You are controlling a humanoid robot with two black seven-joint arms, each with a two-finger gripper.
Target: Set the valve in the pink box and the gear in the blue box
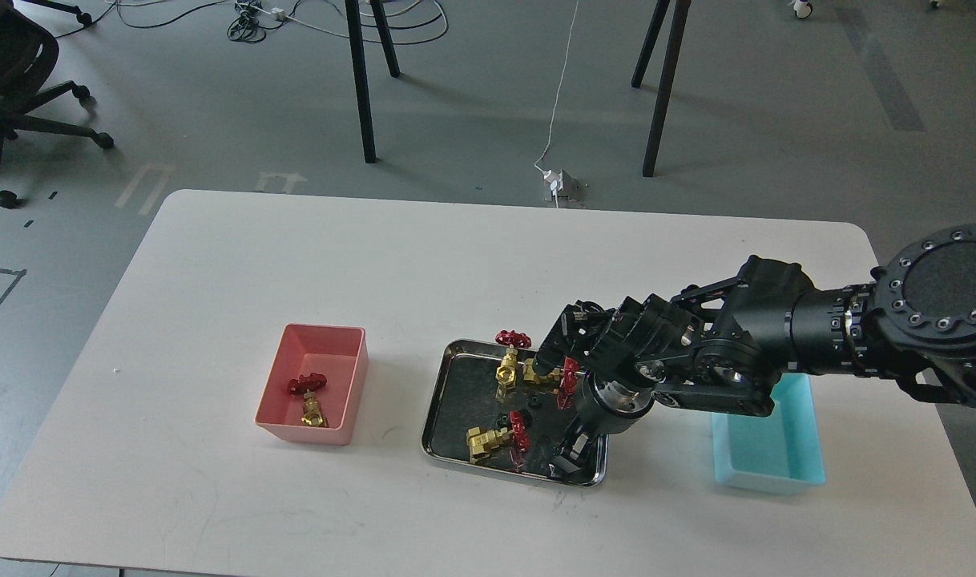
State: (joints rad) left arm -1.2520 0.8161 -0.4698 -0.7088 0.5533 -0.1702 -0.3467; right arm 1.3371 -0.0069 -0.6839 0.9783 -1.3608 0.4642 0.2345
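One valve (pixel 308 398) lies in the pink box (pixel 304 433) at the left. Three more valves (pixel 508 362) (pixel 546 375) (pixel 496 437) lie in the shiny steel tray (pixel 440 401) at the middle. Tiny black gears (pixel 502 418) (pixel 534 401) lie between them. My right gripper (pixel 566 461) reaches down into the tray's front right corner, right of the front valve. It is dark against the tray's reflection, so I cannot tell its fingers apart. The blue box (pixel 764 479) stands right of the tray, partly under my right arm, and looks empty. My left gripper is out of view.
The white table's front edge (pixel 488 565) is close below the tray. My right forearm (pixel 816 344) crosses above the blue box's far end. Chair and table legs stand on the floor beyond the table.
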